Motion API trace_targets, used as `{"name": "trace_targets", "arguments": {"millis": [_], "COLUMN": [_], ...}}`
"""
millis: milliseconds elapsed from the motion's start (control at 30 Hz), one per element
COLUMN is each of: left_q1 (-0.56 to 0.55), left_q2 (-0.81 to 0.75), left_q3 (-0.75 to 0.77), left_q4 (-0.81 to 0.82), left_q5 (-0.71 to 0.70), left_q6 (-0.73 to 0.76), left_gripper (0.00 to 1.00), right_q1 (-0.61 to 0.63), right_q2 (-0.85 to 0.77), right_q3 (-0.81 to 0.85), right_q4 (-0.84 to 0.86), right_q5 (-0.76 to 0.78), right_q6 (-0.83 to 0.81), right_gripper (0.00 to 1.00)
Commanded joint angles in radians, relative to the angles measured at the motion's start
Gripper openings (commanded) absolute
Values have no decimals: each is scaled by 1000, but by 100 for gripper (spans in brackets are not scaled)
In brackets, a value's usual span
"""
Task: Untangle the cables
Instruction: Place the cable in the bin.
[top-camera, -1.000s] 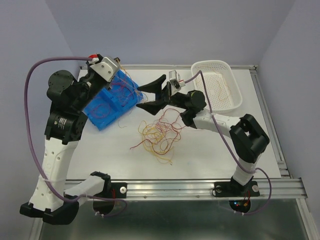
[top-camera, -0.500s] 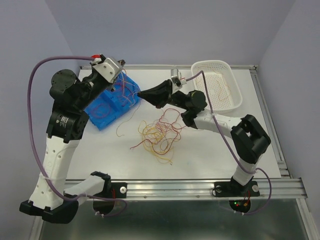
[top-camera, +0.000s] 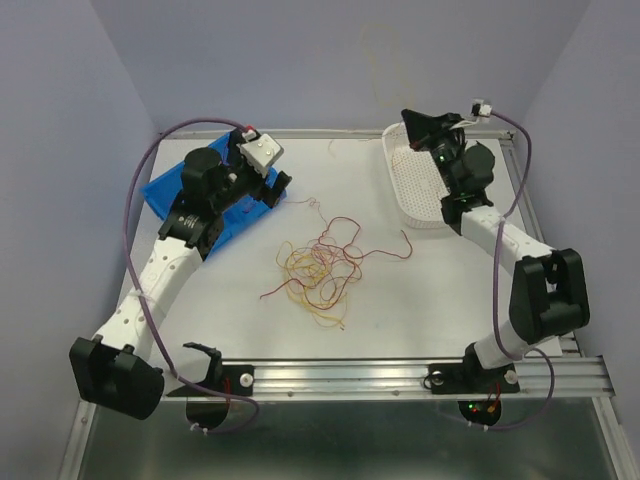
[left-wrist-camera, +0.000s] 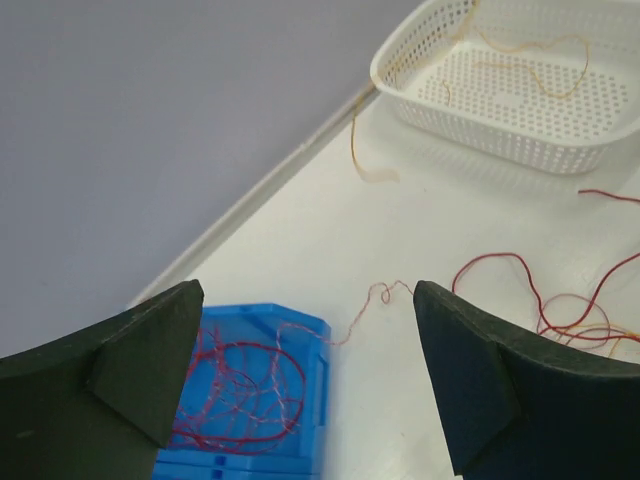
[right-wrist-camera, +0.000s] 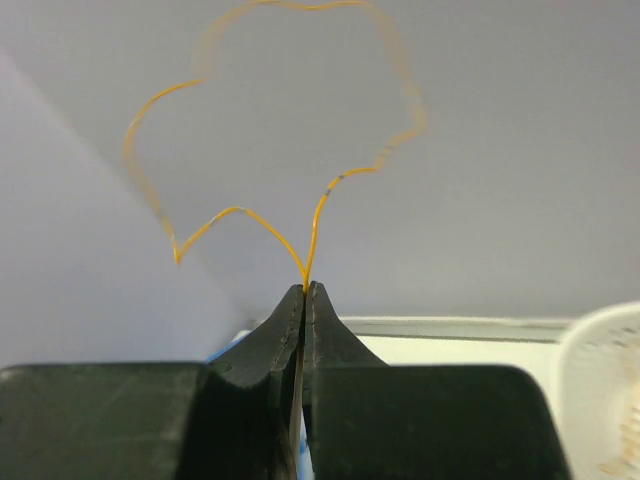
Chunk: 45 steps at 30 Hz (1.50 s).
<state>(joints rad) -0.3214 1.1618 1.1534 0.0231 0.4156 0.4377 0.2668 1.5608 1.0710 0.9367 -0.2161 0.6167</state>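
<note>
**Cables: heap on the table, one yellow strand held aloft**

Cables: red and yellow loops, tangled mid-table, sprawling left to right.
Left gripper: jaws wide, nothing in them, at the blue tray's inner edge. Red strands lie in the tray. The heap sits near-right of it, closer than to the other arm.
Right gripper: clenched on a yellow strand, high by the far basket. Its release probably falls downward.

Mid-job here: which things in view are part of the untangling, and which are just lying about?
Job: tangled thin red and yellow wires; yellow wire strand in shut right gripper; blue plastic tray; white perforated basket.
Lying about: thick mauve arm cables; aluminium front rail.
</note>
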Motion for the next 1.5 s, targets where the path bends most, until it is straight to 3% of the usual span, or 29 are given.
{"name": "trace_targets", "arguments": {"millis": [0,33,233,400,567,600,667,700,733,767,1000,1133,1367,1467], "left_q1": [-5,-5,-5,-5,-5,-5,-5,-5,-5,-5,-5,-4,-5,-4], "left_q2": [-33,-33,-63,-62,-77,-82,-86,-88,-88,-90,-54,-8,148,213], "left_q3": [-102,-130,-282,-313,-346,-348,-351,-353,-353,-354,-353,-331,-184,-144], "left_q4": [199,211,336,368,420,423,423,425,426,426,429,420,166,133], "left_q5": [-24,-29,-31,-72,-95,-97,-104,-110,-112,-115,-136,-159,-118,-129], "left_q6": [-51,-51,-53,-54,-53,-50,-50,-45,-44,-40,-28,-24,56,76], "left_gripper": [99,99,99,99,99,99,99,99,99,99,99,99,98,96], "right_q1": [-78,-83,-109,-109,-107,-107,-109,-109,-107,-107,-103,-72,-28,-21], "right_q2": [-76,-79,-1,134,251,254,254,246,239,229,79,9,-62,-88], "right_q3": [-2,9,62,170,253,253,270,277,279,276,213,178,95,57], "right_q4": [-148,-221,-358,-566,-664,-674,-708,-719,-736,-740,-759,-786,-802,-800], "right_q5": [199,286,464,589,649,661,691,693,693,693,666,511,310,279], "right_q6": [-9,-56,-192,-305,-347,-351,-368,-374,-376,-373,-357,-342,-344,-341], "right_gripper": [1,1,1,1,4,7,27,44,71,73,75,75,75,75]}}
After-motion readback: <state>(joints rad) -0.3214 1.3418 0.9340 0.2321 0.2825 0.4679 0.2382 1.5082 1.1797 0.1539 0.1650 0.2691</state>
